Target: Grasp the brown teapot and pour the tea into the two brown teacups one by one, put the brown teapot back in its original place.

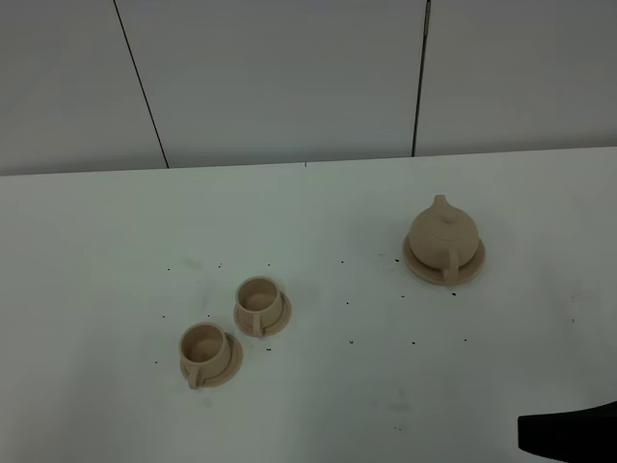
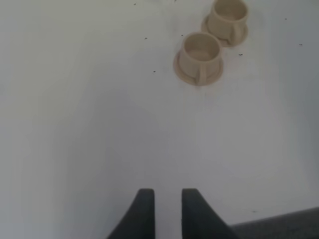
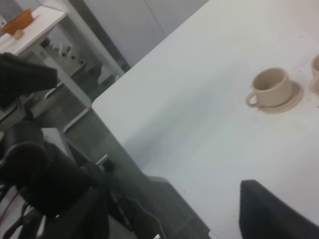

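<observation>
The brown teapot (image 1: 442, 231) stands with its lid on, on the wide saucer (image 1: 469, 269) that is its original place, at the right of the table. The two brown teacups (image 1: 257, 302) (image 1: 202, 349) stand on small saucers at the left centre. They also show in the left wrist view (image 2: 201, 51) (image 2: 228, 16), far ahead of my left gripper (image 2: 167, 209), which is slightly open and empty above bare table. My right gripper (image 1: 569, 434) is low at the front right, far from the teapot. In the right wrist view it (image 3: 174, 211) looks open and empty, with one teacup (image 3: 271, 87) beyond it.
The white table (image 1: 337, 405) carries small dark specks around the cups. Its front-left corner and edge (image 3: 104, 107) show in the right wrist view, with a dark robot part (image 3: 35, 174) and room furniture beyond. A grey panelled wall (image 1: 289, 77) stands behind the table.
</observation>
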Robot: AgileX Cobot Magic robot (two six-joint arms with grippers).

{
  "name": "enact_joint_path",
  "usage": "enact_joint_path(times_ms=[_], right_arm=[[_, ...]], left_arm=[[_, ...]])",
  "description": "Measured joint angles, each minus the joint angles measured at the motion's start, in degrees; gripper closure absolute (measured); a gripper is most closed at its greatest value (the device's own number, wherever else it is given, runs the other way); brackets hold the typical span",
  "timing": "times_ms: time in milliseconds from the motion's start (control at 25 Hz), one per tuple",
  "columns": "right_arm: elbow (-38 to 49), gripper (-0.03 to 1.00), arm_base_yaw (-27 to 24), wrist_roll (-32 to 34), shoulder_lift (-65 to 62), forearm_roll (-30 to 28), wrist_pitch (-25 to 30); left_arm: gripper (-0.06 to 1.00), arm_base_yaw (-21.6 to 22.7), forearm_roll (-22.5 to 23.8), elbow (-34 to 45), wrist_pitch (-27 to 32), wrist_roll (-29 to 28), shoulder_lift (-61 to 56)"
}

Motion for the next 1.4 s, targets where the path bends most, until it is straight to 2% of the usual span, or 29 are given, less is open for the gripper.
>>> enact_joint_path(times_ms=[480,640,760,840,1120,1200,1400], right_arm=[[0.0,0.43,0.0,0.0,0.0,3.1,-3.5],[0.0,0.43,0.0,0.1,0.0,3.2,-10.0],[-1.7,0.43,0.0,3.3,0.9,2.6,-16.0],[-4.2,0.43,0.0,6.0,2.7,0.3,-17.9],[-15.9,0.43,0.0,17.0,18.4,-11.5,-19.3],[-18.4,0.43,0.0,17.9,23.3,-12.9,-21.6],[-21.5,0.45,0.0,18.0,33.8,-13.6,-32.3]], left_arm=[[0.73,0.0,0.1,0.0,-0.3,-0.1,0.0],[0.72,0.0,0.1,0.0,-0.3,-0.1,0.0],[0.72,0.0,0.1,0.0,-0.3,-0.1,0.0],[0.72,0.0,0.2,0.0,-0.3,-0.1,0.0],[0.71,0.0,0.2,0.0,-0.3,-0.1,0.0],[0.71,0.0,0.2,0.0,-0.3,-0.1,0.0],[0.71,0.0,0.2,0.0,-0.3,-0.1,0.0]])
